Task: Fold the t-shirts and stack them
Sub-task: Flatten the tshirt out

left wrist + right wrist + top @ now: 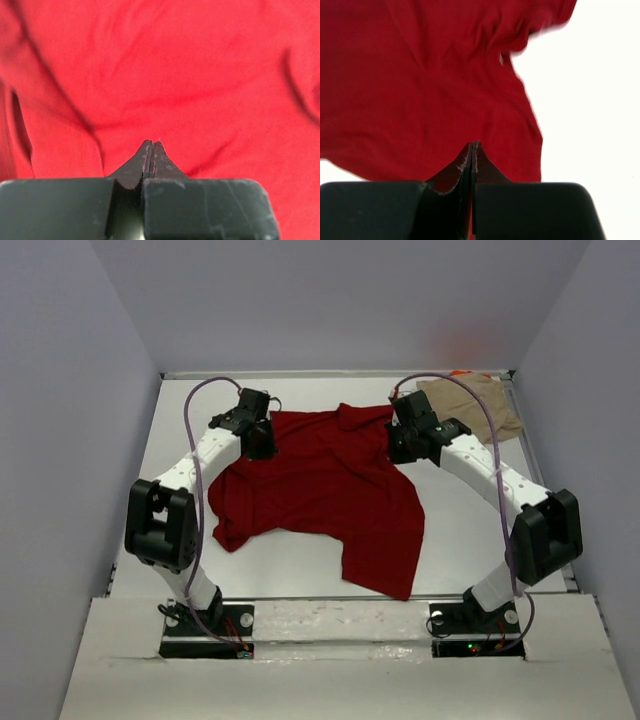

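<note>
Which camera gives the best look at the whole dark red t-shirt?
The top external view: the dark red t-shirt lies rumpled, most of its outline visible. The left wrist view shows only wrinkled red cloth filling the frame; the right wrist view shows one part and its edge against the white table.

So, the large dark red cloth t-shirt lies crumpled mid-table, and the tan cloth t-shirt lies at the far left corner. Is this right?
Not quite: the tan cloth t-shirt lies at the far right corner of the white table, as the top external view shows. The large dark red cloth t-shirt does lie crumpled mid-table.
</note>
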